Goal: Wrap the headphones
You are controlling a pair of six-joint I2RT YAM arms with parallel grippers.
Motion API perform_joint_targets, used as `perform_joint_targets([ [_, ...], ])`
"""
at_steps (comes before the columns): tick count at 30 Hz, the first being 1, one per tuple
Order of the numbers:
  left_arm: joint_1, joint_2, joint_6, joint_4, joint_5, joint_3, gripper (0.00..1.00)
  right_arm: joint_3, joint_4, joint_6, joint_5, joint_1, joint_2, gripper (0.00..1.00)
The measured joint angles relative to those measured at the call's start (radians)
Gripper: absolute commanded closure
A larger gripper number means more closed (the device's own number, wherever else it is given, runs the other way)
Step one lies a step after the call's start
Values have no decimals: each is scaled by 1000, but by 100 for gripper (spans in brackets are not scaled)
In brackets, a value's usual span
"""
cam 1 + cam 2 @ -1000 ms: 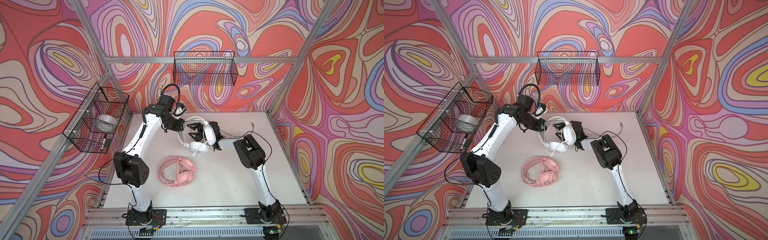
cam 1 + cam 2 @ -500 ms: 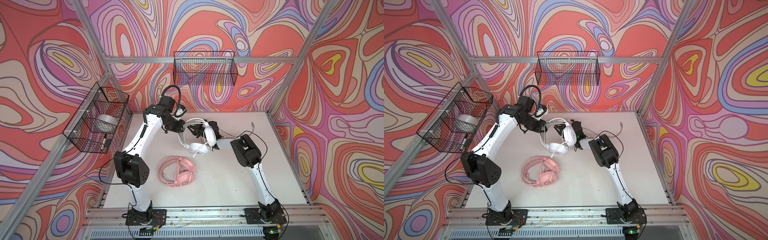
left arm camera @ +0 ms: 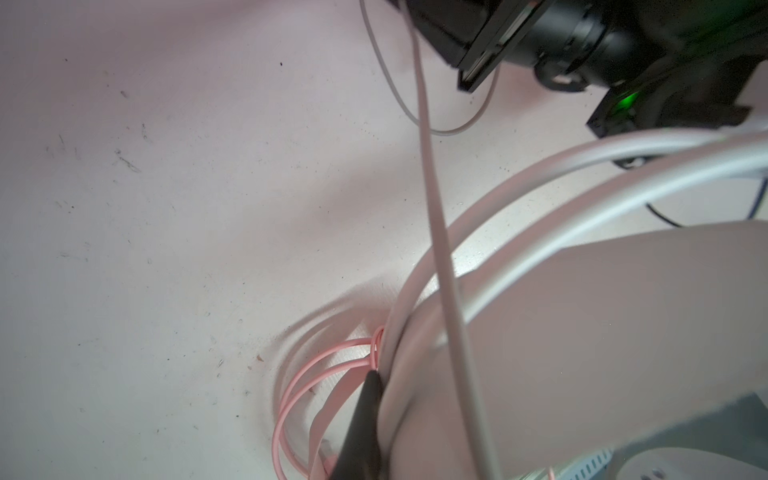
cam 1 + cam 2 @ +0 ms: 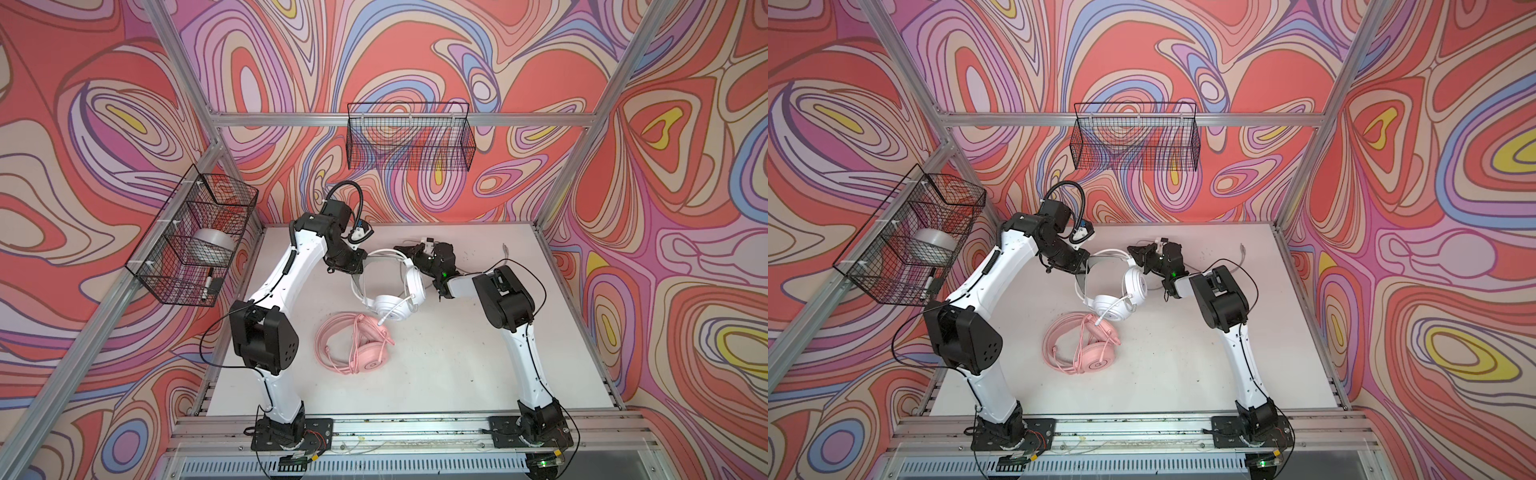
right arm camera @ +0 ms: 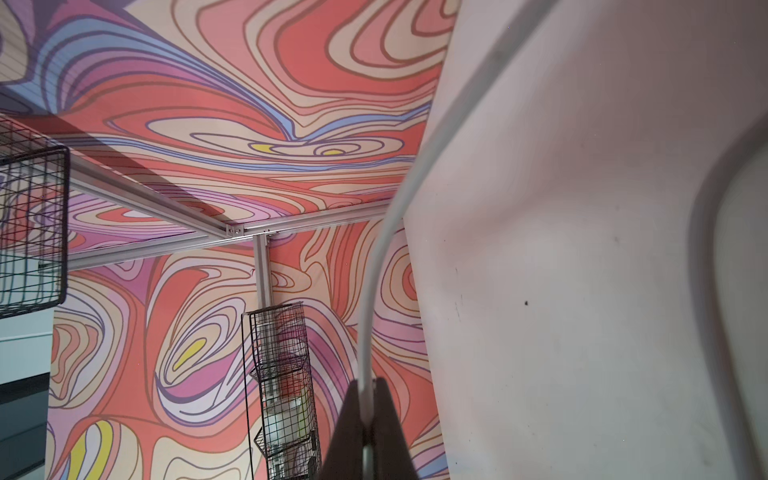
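Note:
The white headphones (image 4: 390,306) (image 4: 1111,307) hang above the table, with my left gripper (image 4: 356,266) (image 4: 1080,267) shut on their headband (image 3: 582,332). One dark finger (image 3: 365,415) presses against the band in the left wrist view. My right gripper (image 4: 402,249) (image 4: 1134,252) (image 5: 365,395) is beside the upper earcup, shut on the white cable (image 5: 376,291). That cable (image 3: 440,249) runs past the headband. The pink headphones (image 4: 365,353) (image 4: 1092,353) lie flat on the table (image 4: 457,374) below, with their pink cable (image 3: 316,365) looped around them.
A wire basket (image 4: 195,245) holding a tape roll hangs on the left wall. A second wire basket (image 4: 409,141) hangs on the back wall. A loose grey cable end (image 4: 505,249) lies near the table's back right.
My right gripper has closed on the white cable and shifted slightly right and toward the back. The left gripper has moved slightly down and toward the front, and the pink headphones have stayed put.

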Motion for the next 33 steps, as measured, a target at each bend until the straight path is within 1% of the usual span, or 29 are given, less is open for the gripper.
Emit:
perform_joint_targets([
  [3, -4, 0, 5, -6, -36, -19, 100, 3, -81, -94, -23, -21, -70, 100],
  [7, -15, 0, 16, -10, -86, -24, 100, 23, -216, -243, -43, -20, -164, 100],
  [11, -24, 0, 22, -10, -126, -26, 100, 40, -303, -348, -56, -19, -215, 100],
  [17, -35, 0, 33, -10, -194, -34, 100, 51, -410, -453, -67, -25, -222, 100],
  [24, -35, 0, 33, -10, -253, -42, 100, 112, -527, -575, -90, -29, -254, 100],
  [28, -35, 0, 33, -10, -277, -41, 100, 124, -549, -615, -97, -36, -305, 100],
  [33, -35, 6, 22, -10, -291, -40, 100, 132, -547, -630, -102, -71, -349, 100],
])
